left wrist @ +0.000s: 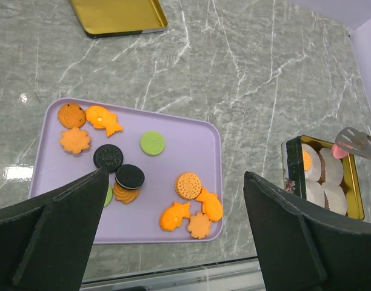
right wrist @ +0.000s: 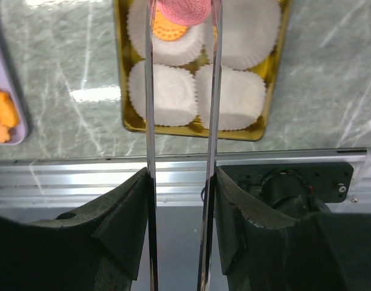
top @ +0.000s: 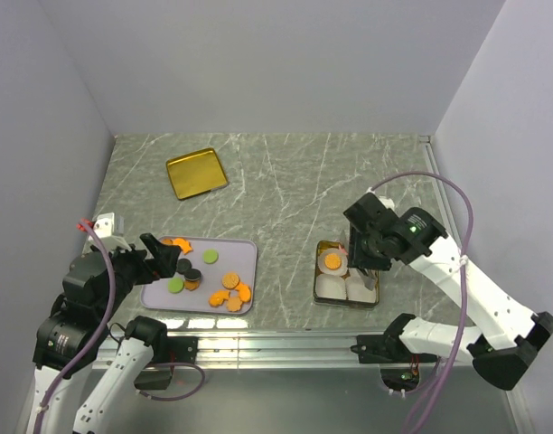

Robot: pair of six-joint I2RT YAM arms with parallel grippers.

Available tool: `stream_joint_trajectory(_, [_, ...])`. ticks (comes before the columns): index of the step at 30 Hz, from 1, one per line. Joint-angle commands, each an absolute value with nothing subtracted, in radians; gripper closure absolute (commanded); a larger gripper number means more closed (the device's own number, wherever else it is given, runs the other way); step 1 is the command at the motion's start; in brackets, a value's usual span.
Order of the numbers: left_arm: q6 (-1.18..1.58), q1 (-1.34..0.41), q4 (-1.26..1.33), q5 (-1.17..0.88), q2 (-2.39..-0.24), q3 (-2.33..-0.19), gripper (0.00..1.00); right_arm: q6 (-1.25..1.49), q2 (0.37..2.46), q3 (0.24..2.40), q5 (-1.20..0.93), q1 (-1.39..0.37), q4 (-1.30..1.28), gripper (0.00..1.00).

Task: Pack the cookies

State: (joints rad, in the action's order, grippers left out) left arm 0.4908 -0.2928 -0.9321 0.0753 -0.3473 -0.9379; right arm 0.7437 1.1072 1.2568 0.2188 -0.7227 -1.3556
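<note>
Several cookies [top: 204, 276], orange rounds and flower shapes plus black and green discs, lie on a purple tray [top: 245, 249]; they also show in the left wrist view [left wrist: 188, 185]. My left gripper [top: 159, 253] is open and empty above the tray's near side [left wrist: 174, 174]. My right gripper [right wrist: 180, 182] is shut on metal tongs [right wrist: 150, 91]. The tongs hold a pink cookie [right wrist: 184, 9] over a gold tin [right wrist: 191, 128] with white paper cups [right wrist: 228, 97]. One orange cookie [right wrist: 167, 30] sits in a far cup.
A gold lid [top: 196, 172] lies at the back left of the marble table. The tin [top: 316, 276] sits near the front rail, right of the tray. Grey walls close in both sides and the back.
</note>
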Motion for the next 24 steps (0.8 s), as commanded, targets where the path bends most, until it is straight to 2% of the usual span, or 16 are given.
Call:
stream_joint_trajectory(1, [0.477,-0.301,-0.894,0.063,-0.362,-0.940,0.01,0.768,1.052,1.224,0.273,-0.689,-1.371,0.49])
stream_joint_trajectory(13, [0.479,-0.333,-0.896,0.069,-0.357,-0.939,0.01,0.759,1.017,1.094,0.279,-0.604,-1.342,0.48])
stream_joint_trajectory(24, [0.480,-0.344,-0.894,0.072,-0.353,-0.939,0.01,0.758,1.011,1.138,0.256,-0.597,-1.351,0.49])
